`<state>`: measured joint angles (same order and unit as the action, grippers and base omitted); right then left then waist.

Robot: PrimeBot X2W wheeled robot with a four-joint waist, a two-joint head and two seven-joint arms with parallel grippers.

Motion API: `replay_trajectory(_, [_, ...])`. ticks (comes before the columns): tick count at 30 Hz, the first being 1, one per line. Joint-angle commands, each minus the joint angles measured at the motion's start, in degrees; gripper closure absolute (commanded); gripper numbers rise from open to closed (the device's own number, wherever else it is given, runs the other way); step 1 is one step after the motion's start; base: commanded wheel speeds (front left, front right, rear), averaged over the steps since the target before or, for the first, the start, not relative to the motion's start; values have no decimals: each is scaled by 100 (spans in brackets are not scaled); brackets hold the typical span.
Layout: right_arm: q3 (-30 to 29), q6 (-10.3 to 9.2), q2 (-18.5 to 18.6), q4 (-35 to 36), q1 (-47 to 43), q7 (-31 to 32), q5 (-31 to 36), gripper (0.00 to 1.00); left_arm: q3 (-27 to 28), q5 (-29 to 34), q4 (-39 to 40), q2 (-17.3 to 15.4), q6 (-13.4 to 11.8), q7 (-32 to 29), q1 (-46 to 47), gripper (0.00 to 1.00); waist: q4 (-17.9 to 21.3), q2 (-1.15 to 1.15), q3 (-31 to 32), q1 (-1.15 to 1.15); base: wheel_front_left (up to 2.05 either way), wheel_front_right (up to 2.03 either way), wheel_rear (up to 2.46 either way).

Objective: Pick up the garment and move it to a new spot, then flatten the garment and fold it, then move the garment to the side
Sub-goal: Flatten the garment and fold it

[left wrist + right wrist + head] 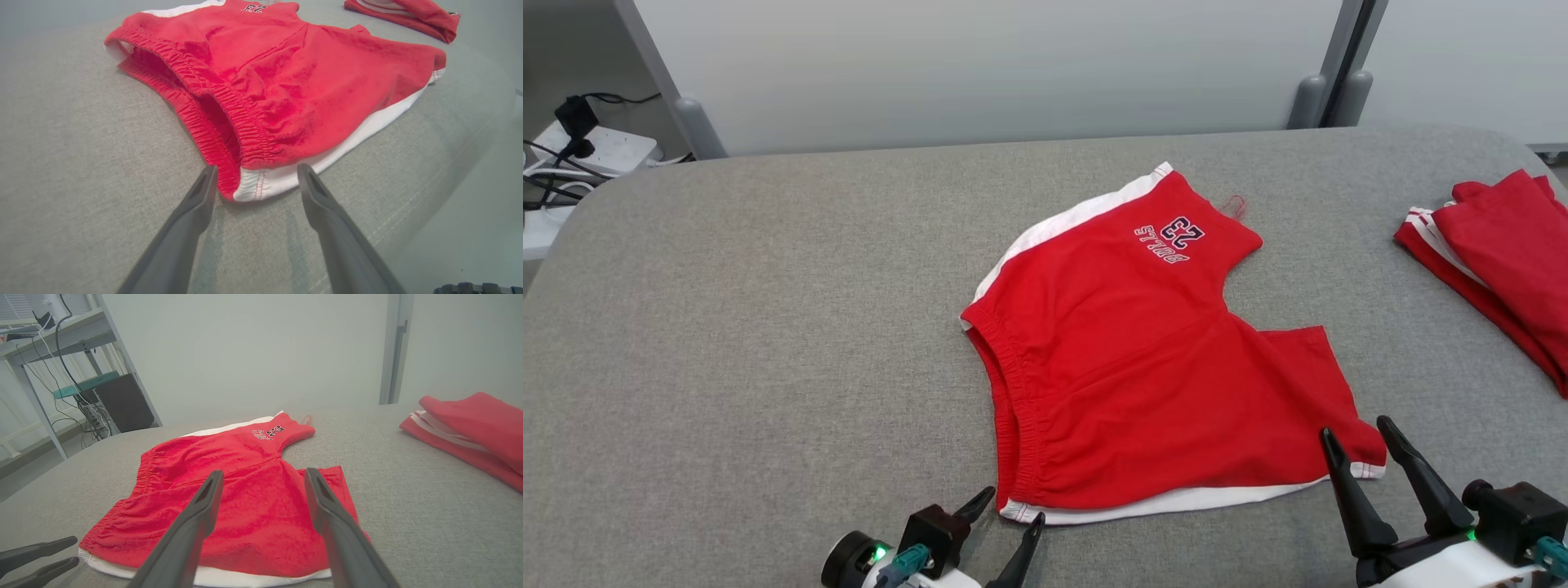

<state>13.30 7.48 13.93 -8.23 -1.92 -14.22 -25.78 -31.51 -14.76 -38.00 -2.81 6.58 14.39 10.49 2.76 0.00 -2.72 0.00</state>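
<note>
Left tool (1014, 503) jaws wide, holding nothing, tips flanking the near-left corner of the red shorts (1143, 351), which lie centre of the grey worktop (727, 343), waistband (212, 106) facing left, legs splayed right, so the waist-to-hem axis runs left-right with the printed leg (1172, 237) angled away. Left wrist view shows the waistband mouth gaping, two elastic layers apart; head view shows the print upside down; right wrist view catches the left tool beside the white side stripe (1176, 500). Right tool (1354, 427) also wide and empty, tips at the near-right leg hem, folded red garment (1494, 261) well apart at the right edge.
</note>
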Motion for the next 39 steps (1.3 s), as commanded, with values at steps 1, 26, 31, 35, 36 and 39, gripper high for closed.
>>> replay_trajectory(1, [82,1,151,170,219,-78,-50,0,143,-26,80,-7,27,61,311,0,23,0,-79,0,0,0,0])
replay_trajectory(26, [290,1,426,-763,339,-78,-509,0,-132,-100,-403,-24,73,61,659,100,-155,0,-217,0,0,0,0])
replay_trajectory(31, [378,1,577,-1234,414,-77,-711,0,-2,-61,-274,-89,70,61,571,100,-217,0,-230,0,0,0,0])
replay_trajectory(35, [466,1,696,-1649,546,-72,-958,0,50,9,-190,-139,73,61,507,100,-285,0,-235,0,0,0,0])
replay_trajectory(36, [471,1,723,-1765,567,-67,-1021,0,56,27,-179,-143,73,61,502,100,-312,0,-231,0,0,0,0])
replay_trajectory(39, [511,1,781,-1999,632,-69,-1182,0,84,68,-169,-150,75,61,505,100,-363,0,-241,0,0,0,0])
